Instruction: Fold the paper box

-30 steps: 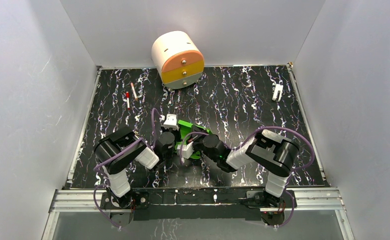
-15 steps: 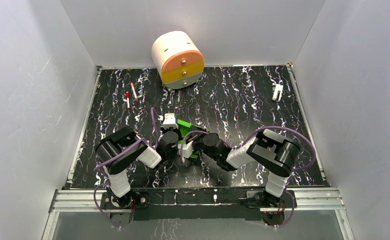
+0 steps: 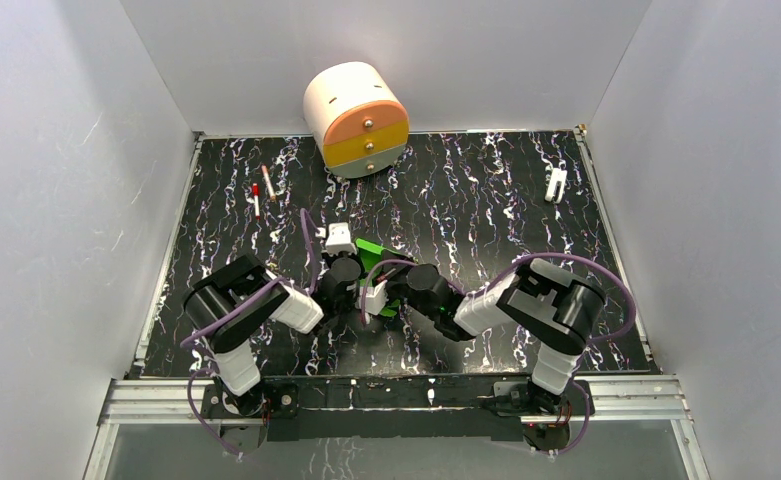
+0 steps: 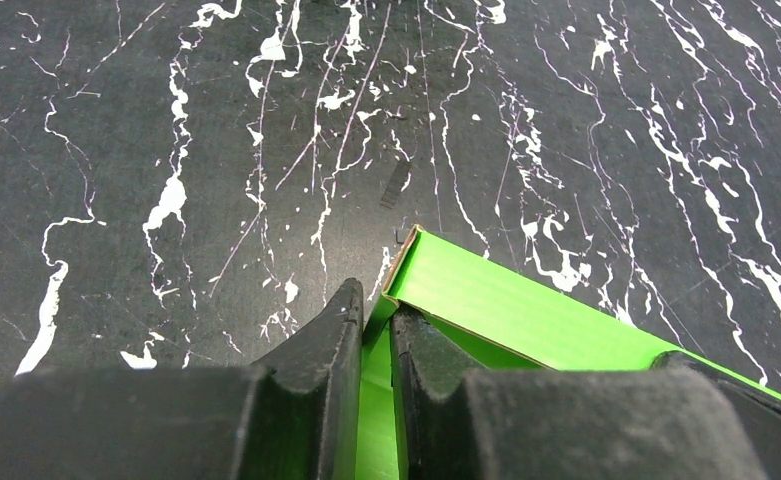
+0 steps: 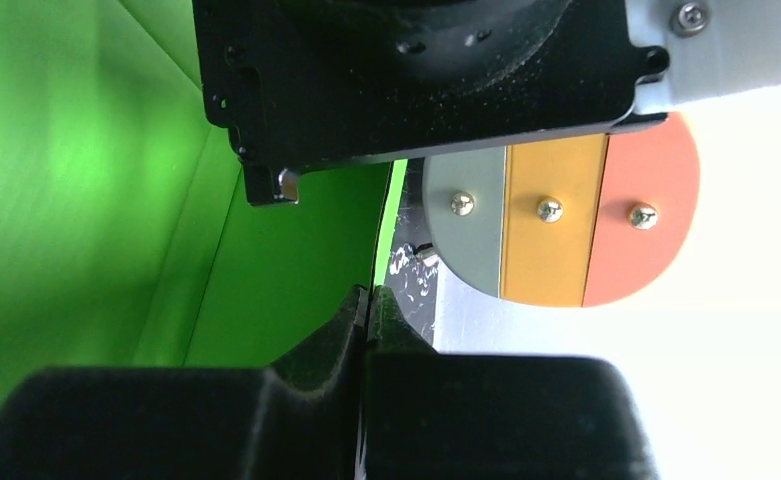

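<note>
Black marbled table point(image 3: 486, 200) offered open room all round, the cream drawer unit point(image 3: 356, 118) standing well off at the far edge, as the paper box point(image 3: 374, 252) was held near the middle. The left gripper point(image 4: 376, 310) pinched a green panel and the right gripper point(image 5: 368, 300) a card edge. Mid-fold, the next move likely called for turning one wall about its crease.

Top cam high at near side, looking down on whole bench point(image 3: 486, 200). Wrist cams close over own jaws, both on box point(image 3: 371, 252); right one faces drawers point(image 5: 551, 235) too.
</note>
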{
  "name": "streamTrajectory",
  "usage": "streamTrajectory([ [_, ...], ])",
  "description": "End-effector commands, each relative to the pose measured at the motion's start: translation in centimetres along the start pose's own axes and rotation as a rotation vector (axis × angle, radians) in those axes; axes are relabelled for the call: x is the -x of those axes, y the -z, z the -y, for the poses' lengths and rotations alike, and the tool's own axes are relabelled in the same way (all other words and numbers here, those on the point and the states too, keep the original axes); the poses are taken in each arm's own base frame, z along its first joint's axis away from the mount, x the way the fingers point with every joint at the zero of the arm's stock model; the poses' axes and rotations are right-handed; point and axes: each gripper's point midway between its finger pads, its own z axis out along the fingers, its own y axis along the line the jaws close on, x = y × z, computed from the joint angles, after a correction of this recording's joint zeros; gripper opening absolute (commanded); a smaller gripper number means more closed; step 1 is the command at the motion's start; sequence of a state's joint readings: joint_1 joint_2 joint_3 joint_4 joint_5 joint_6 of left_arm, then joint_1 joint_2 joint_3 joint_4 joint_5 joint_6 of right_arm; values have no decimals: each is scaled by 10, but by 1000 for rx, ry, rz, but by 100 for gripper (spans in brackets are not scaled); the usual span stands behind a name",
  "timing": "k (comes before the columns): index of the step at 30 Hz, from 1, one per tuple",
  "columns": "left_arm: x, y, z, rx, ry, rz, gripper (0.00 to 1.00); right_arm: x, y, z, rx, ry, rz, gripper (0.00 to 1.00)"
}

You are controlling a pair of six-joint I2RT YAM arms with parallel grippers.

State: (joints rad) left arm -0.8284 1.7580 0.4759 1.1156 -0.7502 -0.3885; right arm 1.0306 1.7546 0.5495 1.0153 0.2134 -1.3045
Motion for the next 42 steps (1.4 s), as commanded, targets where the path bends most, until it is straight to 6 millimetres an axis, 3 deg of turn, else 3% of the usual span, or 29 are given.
streamTrajectory([
  [1, 10, 1, -43, 135, -12, 21, 3, 18, 5, -19, 87, -101, 59, 0],
  [6, 25, 8, -36, 58, 23, 40, 12, 15, 5, -17, 89, -103, 50, 0],
  [11, 28, 13, -35, 26, 31, 45, 16, 15, 5, -17, 90, -100, 48, 0],
  [22, 34, 30, -24, -100, 70, 40, 36, 12, 2, -15, 74, -70, 33, 0],
  [29, 43, 48, -23, -168, 111, 61, 54, 14, -1, -10, 67, -44, 36, 2],
  [35, 62, 69, -31, -198, 224, 107, 61, 14, 0, -5, 55, -47, 33, 13],
  [42, 68, 89, -32, -200, 388, 14, 63, 23, 5, 13, 33, -92, 61, 34],
])
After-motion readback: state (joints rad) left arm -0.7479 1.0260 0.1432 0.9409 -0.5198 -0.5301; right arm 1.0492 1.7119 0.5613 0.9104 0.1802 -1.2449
